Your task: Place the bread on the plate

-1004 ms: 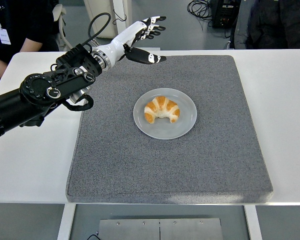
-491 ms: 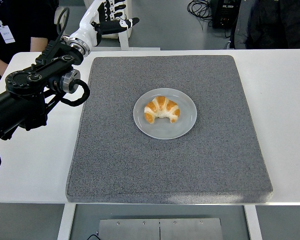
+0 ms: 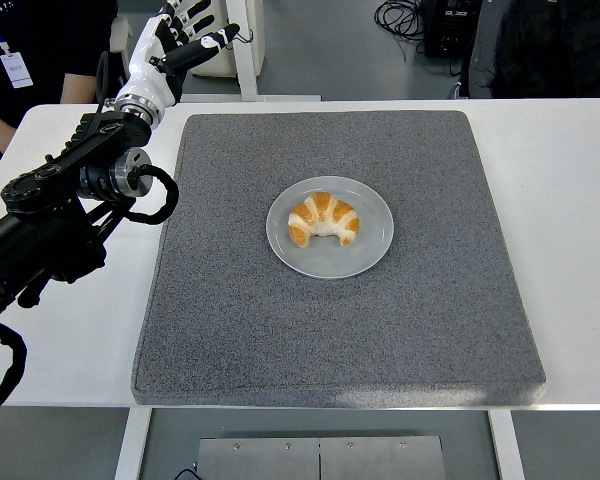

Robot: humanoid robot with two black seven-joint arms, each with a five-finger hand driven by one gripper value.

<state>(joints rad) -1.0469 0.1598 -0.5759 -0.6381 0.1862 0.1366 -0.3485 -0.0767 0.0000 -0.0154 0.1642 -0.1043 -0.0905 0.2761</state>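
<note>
Bread (image 3: 323, 219) lies on plate (image 3: 330, 227); placement looks done. Left hand (image 3: 167, 47) raised past worktop's (image 3: 580, 200) far-left corner, fingers (image 3: 202, 49) spread, empty. Retract clear of mat (image 3: 340, 330).

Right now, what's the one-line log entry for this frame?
bread: on plate | left hand: open, empty, raised beyond table's far-left edge | right arm: out of view

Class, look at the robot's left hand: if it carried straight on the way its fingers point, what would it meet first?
Probably nothing on the table. The left hand is raised, fingers spread, pointing up and away past the table's far edge; depth beyond is unclear.
</note>
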